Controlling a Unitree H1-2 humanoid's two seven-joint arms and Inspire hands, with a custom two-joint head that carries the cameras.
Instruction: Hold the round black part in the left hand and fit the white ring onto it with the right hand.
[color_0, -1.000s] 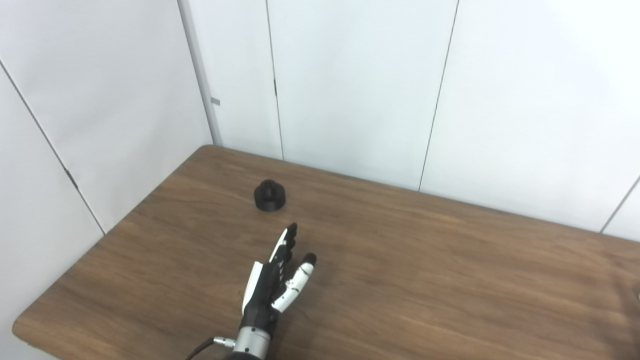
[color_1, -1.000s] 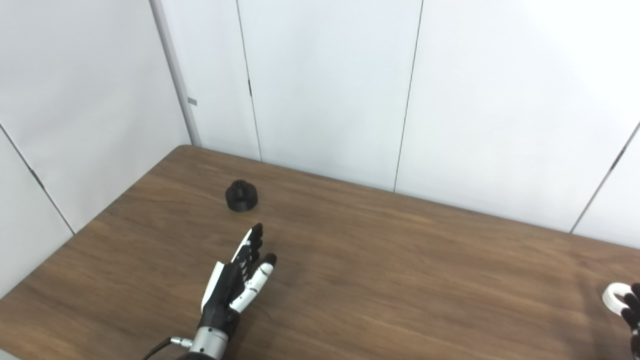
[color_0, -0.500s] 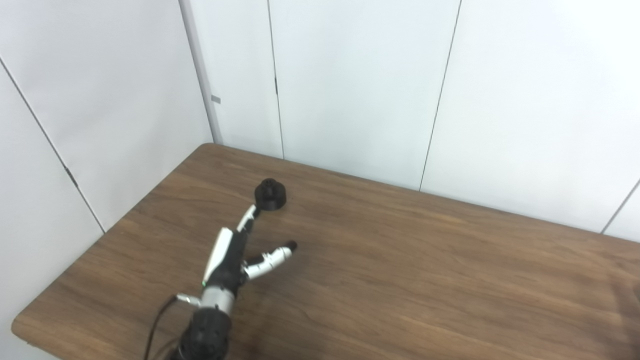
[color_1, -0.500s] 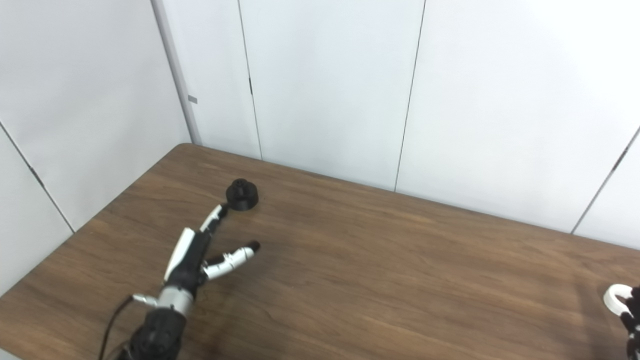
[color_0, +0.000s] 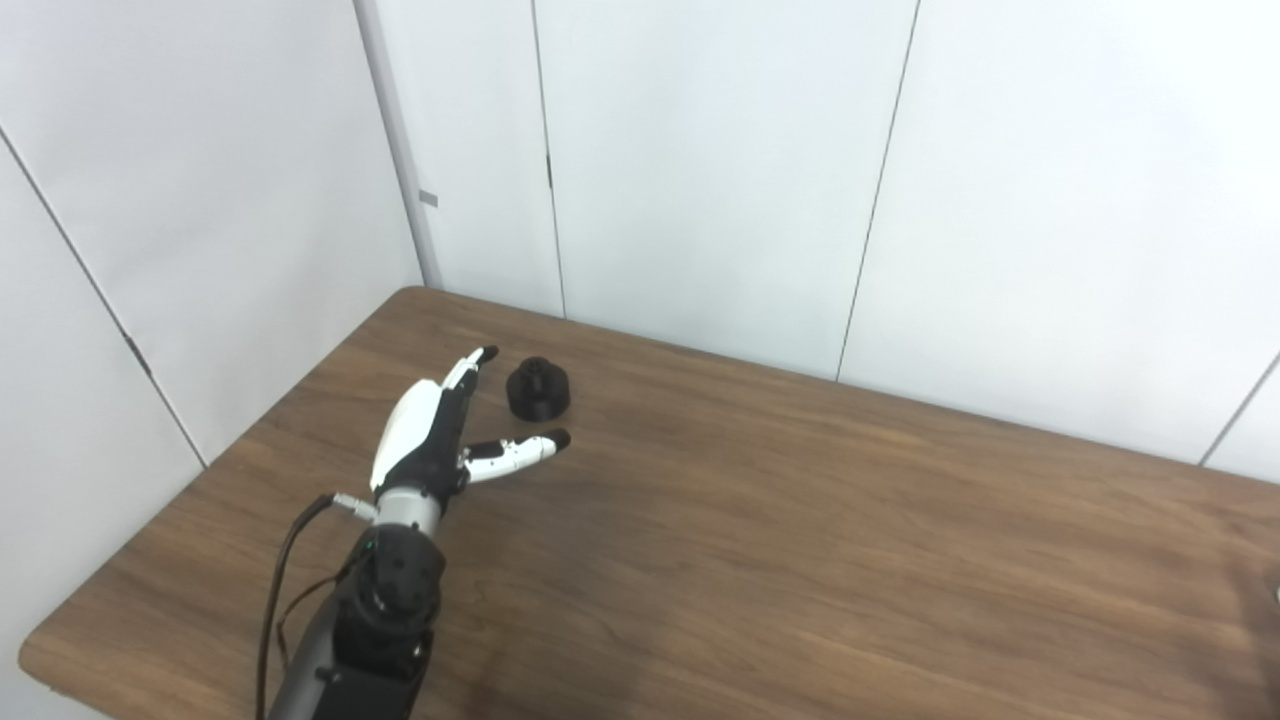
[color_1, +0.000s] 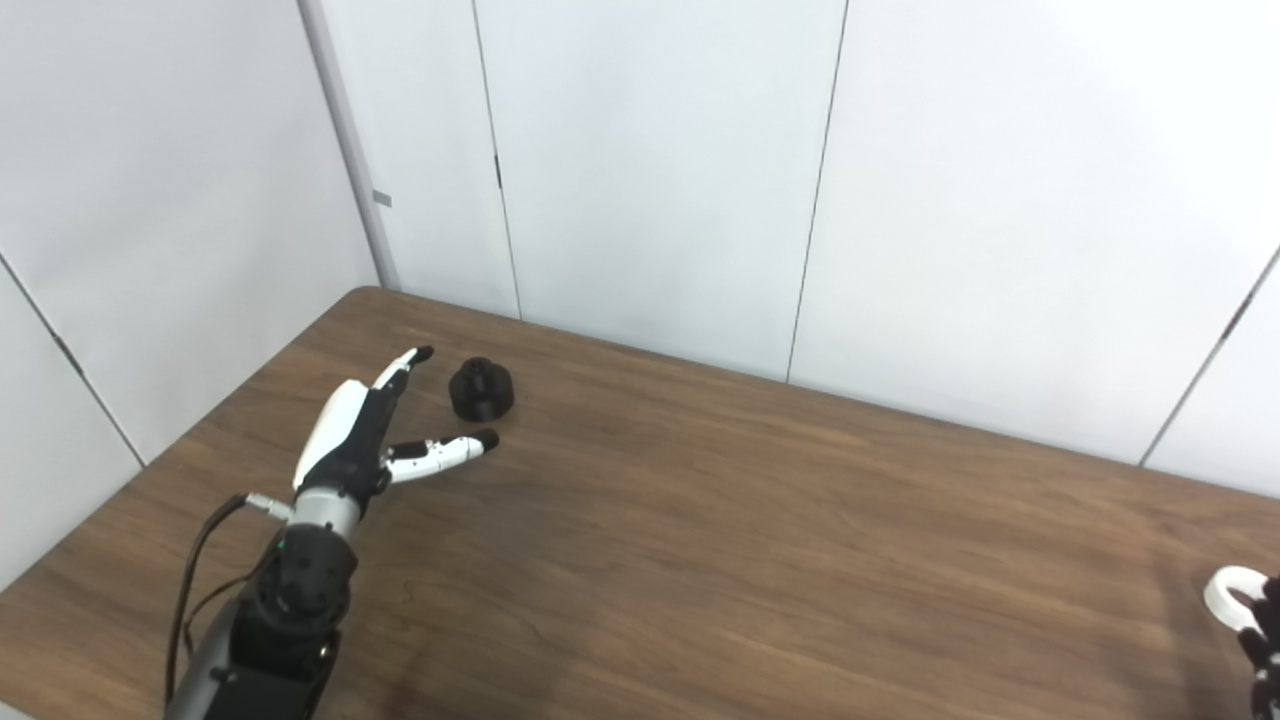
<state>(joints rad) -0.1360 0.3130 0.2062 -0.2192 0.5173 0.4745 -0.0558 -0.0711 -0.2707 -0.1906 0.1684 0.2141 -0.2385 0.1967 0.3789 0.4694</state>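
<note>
The round black part (color_0: 538, 389) stands on the brown wooden table (color_0: 800, 520) near its far left corner. My left hand (color_0: 430, 440) is open just left of it and in front of it. The fingers reach past the part's left side and the thumb points below it, with a small gap to the part. At the right edge of the right eye view lies the white ring (color_1: 1228, 592), with the dark fingers of my right hand (color_1: 1262, 625) against it. Most of that hand is cut off, so its grip cannot be read.
White wall panels (color_0: 700, 180) close off the table at the back and on the left. The table's left edge (color_0: 200, 480) runs close to my left arm.
My left hand has travelled forward and left from mid-table to the black part, spreading fingers and thumb around it. The ring and right hand have stayed put.
</note>
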